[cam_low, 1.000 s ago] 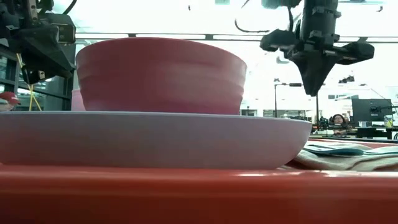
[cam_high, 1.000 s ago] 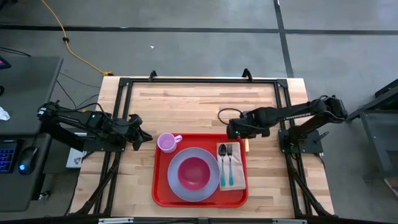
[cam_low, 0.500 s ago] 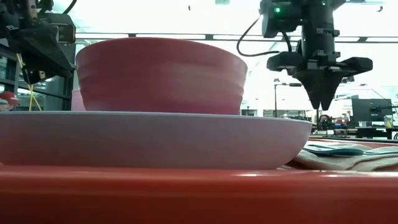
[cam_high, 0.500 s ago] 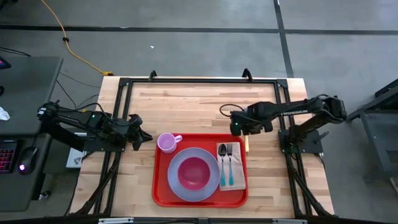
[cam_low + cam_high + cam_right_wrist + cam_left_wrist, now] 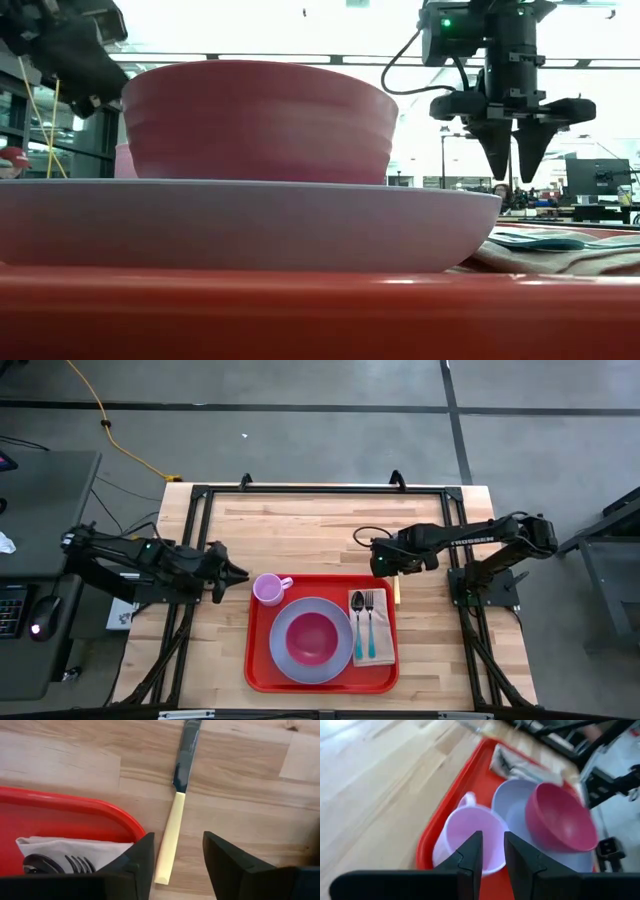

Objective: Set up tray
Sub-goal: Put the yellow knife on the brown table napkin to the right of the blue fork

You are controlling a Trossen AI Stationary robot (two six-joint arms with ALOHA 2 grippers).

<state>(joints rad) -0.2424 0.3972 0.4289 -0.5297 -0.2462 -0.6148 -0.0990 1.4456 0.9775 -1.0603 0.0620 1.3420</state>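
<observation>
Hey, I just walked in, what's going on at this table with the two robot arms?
The arms are setting up a red tray. It holds a pink bowl on a lavender plate, a lilac cup, and a spoon and fork on a napkin. The right gripper, open and empty, hangs over a yellow-handled knife lying on the wooden table beside the tray. The left gripper hovers next to the cup, holding nothing.

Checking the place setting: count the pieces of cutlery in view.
3: a spoon and fork on the napkin in the tray, a knife on the table beside it.
</observation>
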